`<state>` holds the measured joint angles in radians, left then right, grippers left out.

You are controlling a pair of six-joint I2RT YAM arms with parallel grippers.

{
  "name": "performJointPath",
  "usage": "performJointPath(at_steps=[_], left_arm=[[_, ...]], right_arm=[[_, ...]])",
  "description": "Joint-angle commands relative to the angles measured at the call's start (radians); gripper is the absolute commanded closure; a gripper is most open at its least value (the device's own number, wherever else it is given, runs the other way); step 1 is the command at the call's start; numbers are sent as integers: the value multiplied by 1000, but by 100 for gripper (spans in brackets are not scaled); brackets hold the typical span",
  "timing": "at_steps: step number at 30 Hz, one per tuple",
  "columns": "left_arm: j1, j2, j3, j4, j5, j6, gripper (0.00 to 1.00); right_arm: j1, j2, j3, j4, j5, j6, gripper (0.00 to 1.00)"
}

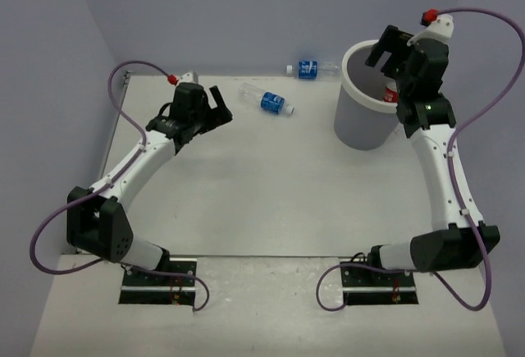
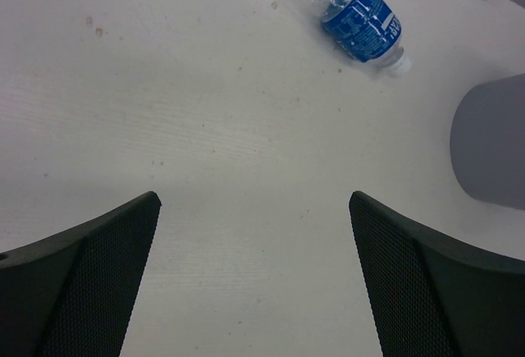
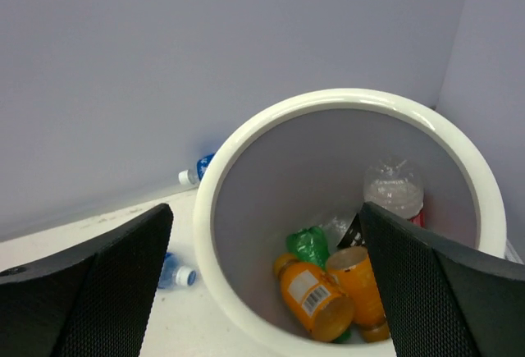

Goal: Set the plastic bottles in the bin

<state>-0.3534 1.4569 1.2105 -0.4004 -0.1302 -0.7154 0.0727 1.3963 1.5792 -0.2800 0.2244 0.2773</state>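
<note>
Two clear plastic bottles with blue labels lie on the table: one (image 1: 267,100) in front of my left gripper (image 1: 221,105), one (image 1: 312,69) by the back wall. The left gripper (image 2: 253,201) is open and empty, with the near bottle (image 2: 361,20) ahead of it. The white bin (image 1: 361,123) stands at the right. My right gripper (image 1: 379,49) is open and empty above the bin's rim (image 3: 209,209). Inside lie two orange bottles (image 3: 316,299), a green one (image 3: 310,246), a dark-labelled one (image 3: 353,230) and a clear red-labelled one (image 3: 395,189).
The bin's grey wall (image 2: 492,144) shows at the right of the left wrist view. Purple walls enclose the table at the back and sides. In the right wrist view the two blue-labelled bottles lie left of the bin, one by the wall (image 3: 197,168), one nearer (image 3: 174,273).
</note>
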Motion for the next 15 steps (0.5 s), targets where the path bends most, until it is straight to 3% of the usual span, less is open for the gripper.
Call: performJointPath(at_steps=[1,7,15], left_arm=[[7,134,144,49,73,25,0],[4,356,333,34,149,4,0],[-4,632,590,25,53,-170,0]], right_arm=[[2,-175,-143,127,-87,52,1],[2,-313,-290,88,-207,107,1],[4,-521,-613,105,-294,188,1]])
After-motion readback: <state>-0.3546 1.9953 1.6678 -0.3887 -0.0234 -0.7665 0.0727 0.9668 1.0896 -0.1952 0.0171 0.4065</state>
